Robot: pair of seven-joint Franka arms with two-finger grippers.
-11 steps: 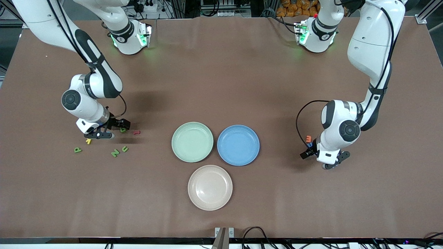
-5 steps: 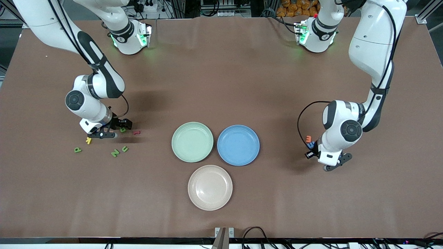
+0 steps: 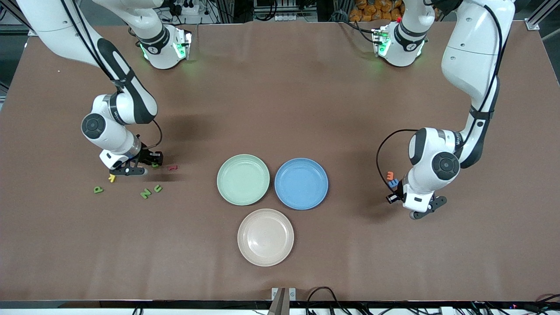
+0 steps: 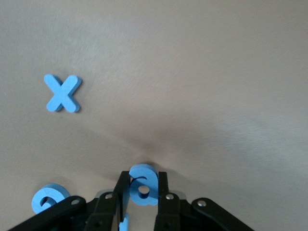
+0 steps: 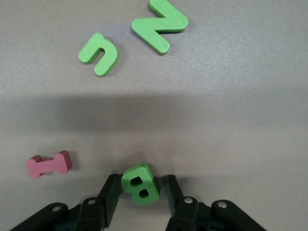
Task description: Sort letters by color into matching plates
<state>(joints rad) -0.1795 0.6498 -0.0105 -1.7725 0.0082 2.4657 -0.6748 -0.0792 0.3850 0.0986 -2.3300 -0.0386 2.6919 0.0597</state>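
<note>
Two Franka arms worked over a brown tabletop [image 3: 280, 109] strewn with foam alphabet letters. Three round plates sat clustered at the centre of the front view: the mint green plate [image 3: 243, 179] touching or just beside the blue plate [image 3: 301, 183], and the cream plate [image 3: 265, 237] lower in the frame, nearer the camera. All three showed only bare matte surfaces.

Toward the right arm's end of the tabletop, the right gripper [image 5: 140, 185] stood low with its fingers parted around a green B [image 5: 140, 187]. One finger was at the letter's edge and a sliver of gap showed at the other. Readable nearby were a pink I [image 5: 49, 164], a green U [image 5: 98, 54] and a green N [image 5: 160, 24]. The front view added a green P [image 3: 98, 189] and a yellow letter [image 3: 112, 177] too small to read.

Toward the left arm's end, the left gripper [image 4: 143, 180] was clamped on a rounded blue letter [image 4: 143, 185] whose shape the fingers partly hid. A blue X [image 4: 62, 93] lay apart from it on the tabletop. Another round blue letter [image 4: 48, 198] was cut off by the gripper body. An orange letter [image 3: 390, 175], hard to make out, lay beside the wrist in the front view.
</note>
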